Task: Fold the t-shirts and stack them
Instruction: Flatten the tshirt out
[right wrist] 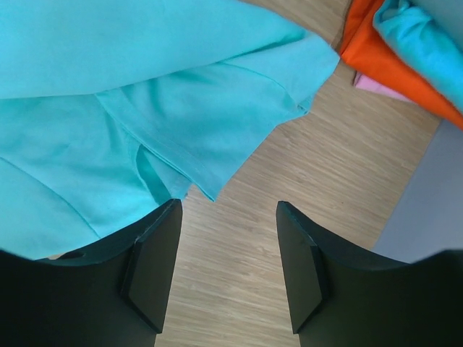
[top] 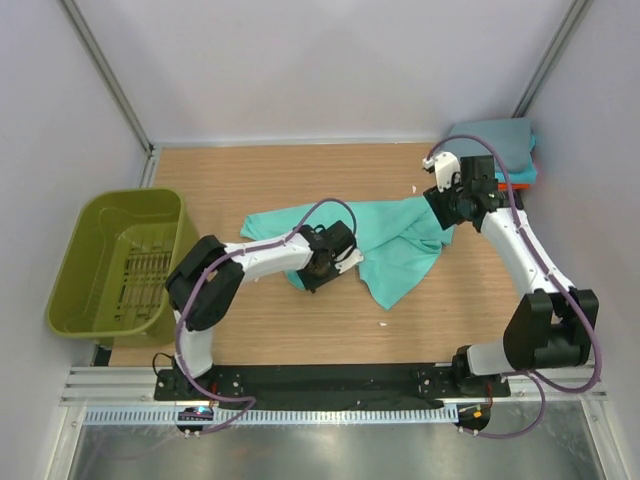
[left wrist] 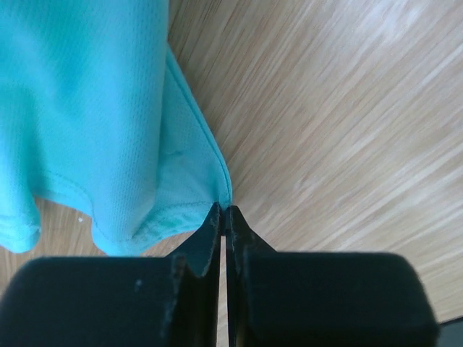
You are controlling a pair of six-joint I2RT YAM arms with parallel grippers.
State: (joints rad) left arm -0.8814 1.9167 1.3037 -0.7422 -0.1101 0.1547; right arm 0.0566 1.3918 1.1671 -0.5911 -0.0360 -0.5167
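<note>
A mint green t-shirt point(top: 385, 235) lies crumpled across the middle of the wooden table. My left gripper point(top: 322, 272) is shut on its hem near its front left part; the left wrist view shows the cloth edge point(left wrist: 217, 173) pinched at the fingertips point(left wrist: 223, 211). My right gripper point(top: 443, 212) is open and empty, hovering by the shirt's right edge point(right wrist: 217, 137) over bare wood point(right wrist: 228, 289). A stack of folded shirts sits at the far right corner: slate grey point(top: 500, 140) on top, cyan point(right wrist: 419, 36) and orange-red point(right wrist: 376, 61) below.
An olive-green plastic basket point(top: 125, 262) stands off the table's left edge. White walls close in the back and sides. A small white scrap point(top: 382, 323) lies on the wood near the front.
</note>
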